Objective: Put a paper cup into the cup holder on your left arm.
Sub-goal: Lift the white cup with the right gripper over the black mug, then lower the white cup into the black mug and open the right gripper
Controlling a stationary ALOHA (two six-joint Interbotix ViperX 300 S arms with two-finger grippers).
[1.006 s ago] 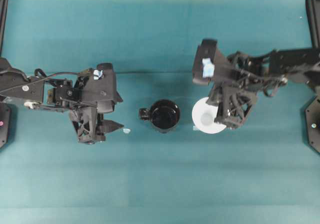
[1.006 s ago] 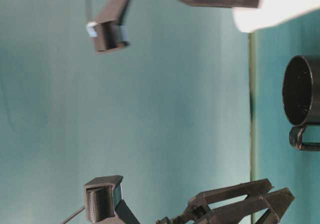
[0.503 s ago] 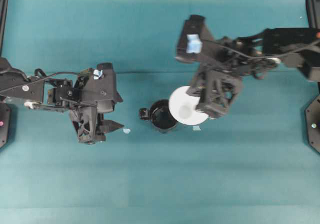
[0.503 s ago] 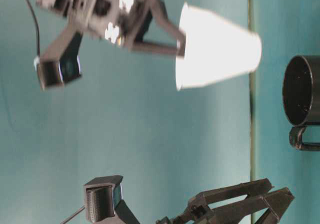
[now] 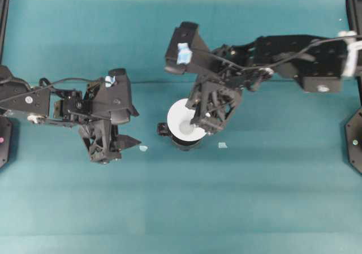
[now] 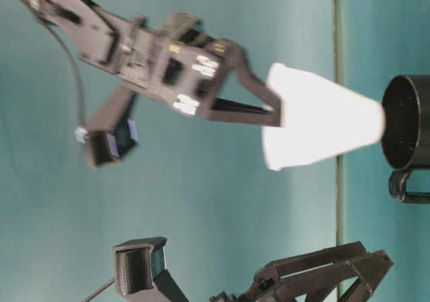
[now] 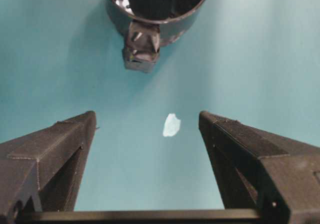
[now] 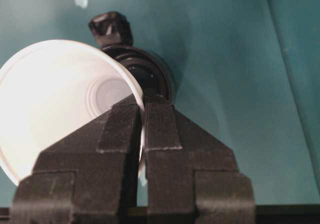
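Holding: paper cup (image 5: 185,123) is pinched at its thin rim by the right gripper (image 5: 205,124).
Feel: light, soft, easily squashed.
Left gripper (image 5: 116,145): spread wide, nothing held.
Cup holder (image 7: 157,4): hard, shiny.

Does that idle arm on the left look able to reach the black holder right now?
Probably yes: the left end effector is open, facing the cup holder, with only a paper scrap between. But the paper cup hangs above it.

Overhead looking down, table-level sideways, both wrists close, forward-facing
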